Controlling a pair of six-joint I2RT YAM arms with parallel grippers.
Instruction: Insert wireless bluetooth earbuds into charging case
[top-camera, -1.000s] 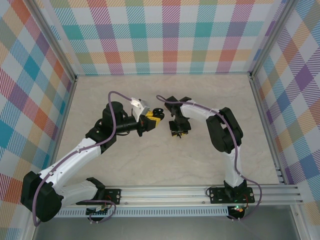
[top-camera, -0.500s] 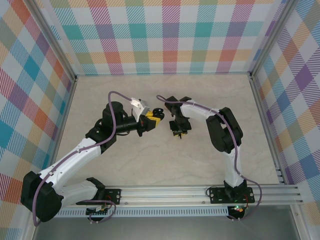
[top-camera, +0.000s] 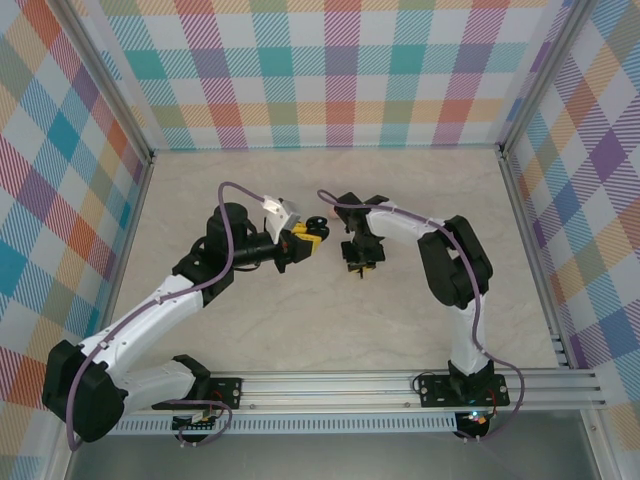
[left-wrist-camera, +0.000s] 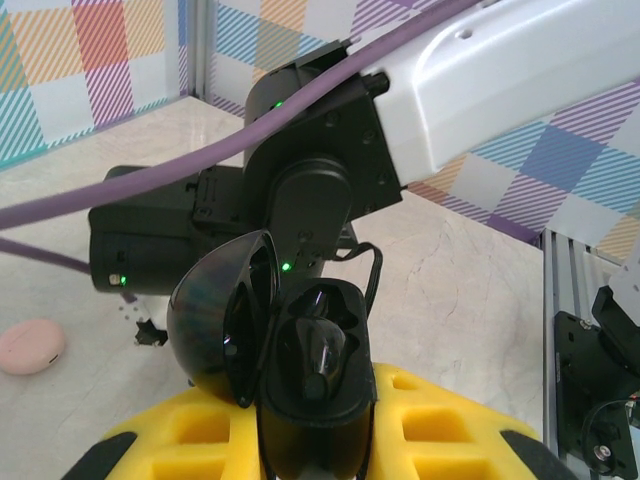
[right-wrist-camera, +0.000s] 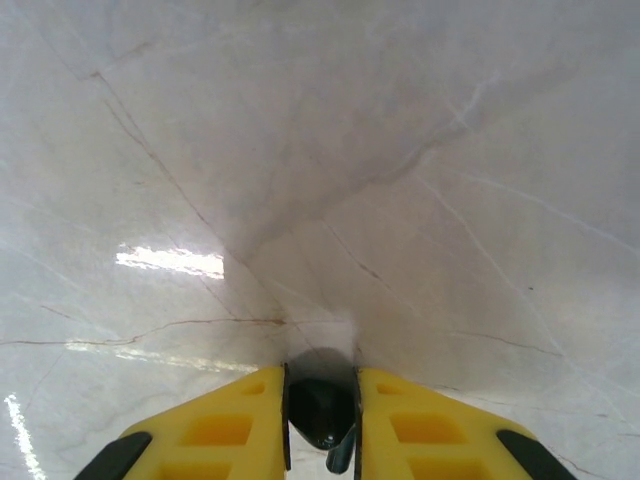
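My left gripper (top-camera: 306, 238) is shut on the black charging case (left-wrist-camera: 316, 385), which it holds off the table with the lid (left-wrist-camera: 214, 318) swung open to the far side. One black earbud (left-wrist-camera: 322, 352) lies in a well of the case. Just right of it, my right gripper (top-camera: 358, 263) points down at the marble table. Its yellow fingers (right-wrist-camera: 225, 425) are shut on a second black earbud (right-wrist-camera: 320, 410), whose stem hangs by the right finger, close above the table. In the left wrist view the right arm's wrist (left-wrist-camera: 300, 195) stands right behind the case.
A small pink disc (left-wrist-camera: 30, 347) lies on the table, beyond the case. Plaid walls (top-camera: 320, 70) close in three sides. An aluminium rail (top-camera: 400, 385) carrying the arm bases runs along the near edge.
The right gripper's fingers have closed on the black earbud, and its arm has shifted slightly right. The left arm and the case have stayed put.
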